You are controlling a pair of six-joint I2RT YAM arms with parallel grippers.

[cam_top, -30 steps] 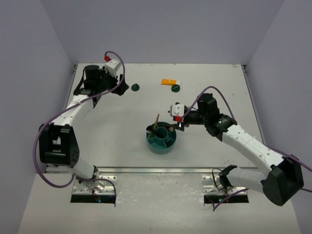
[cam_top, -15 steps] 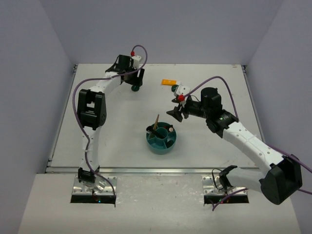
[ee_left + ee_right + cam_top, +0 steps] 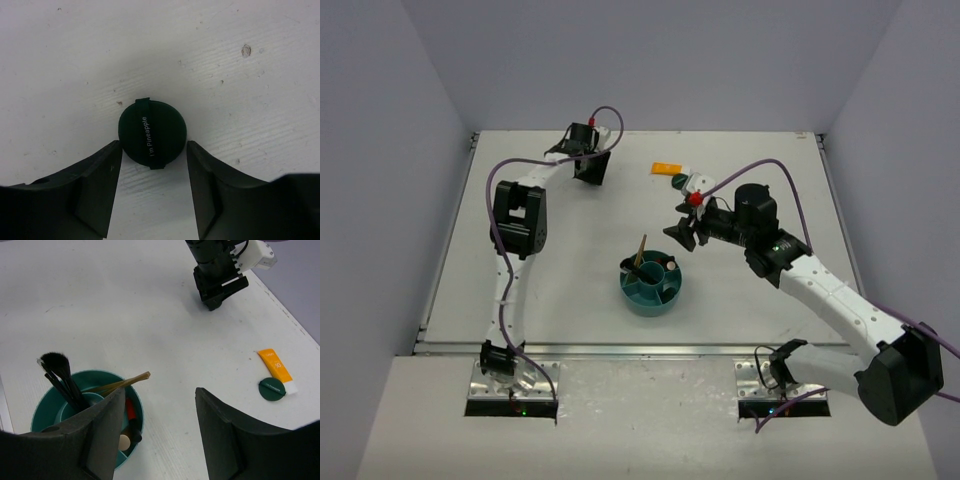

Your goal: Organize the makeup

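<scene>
Looking first at the makeup, we find one dark green compact (image 3: 152, 135) lying flat on the white table (image 3: 570, 280), far back and left of centre, its lettered lid facing up. The left gripper (image 3: 591, 168) stands right over it with one jaw on each side. In the left wrist view the jaw edges meet the compact's rim with no gap that we can see, but we cannot tell whether they actually press on it.

Well apart from that, toward the far right of the table, a second green compact (image 3: 272, 389) lies just beside the lower end of the orange-and-white packet (image 3: 276, 369).

Near the middle of the table sits the teal bowl (image 3: 645, 303). A black brush (image 3: 57, 365) stands bristles up in it, a tan stick (image 3: 125, 382) leans out over its rim, and a red pencil (image 3: 131, 410) shows in one compartment. We cannot make out the other pieces inside.

The right gripper (image 3: 680, 235) hangs in the air just beyond the bowl's far right side. Its jaws are spread wide and nothing is between them.
</scene>
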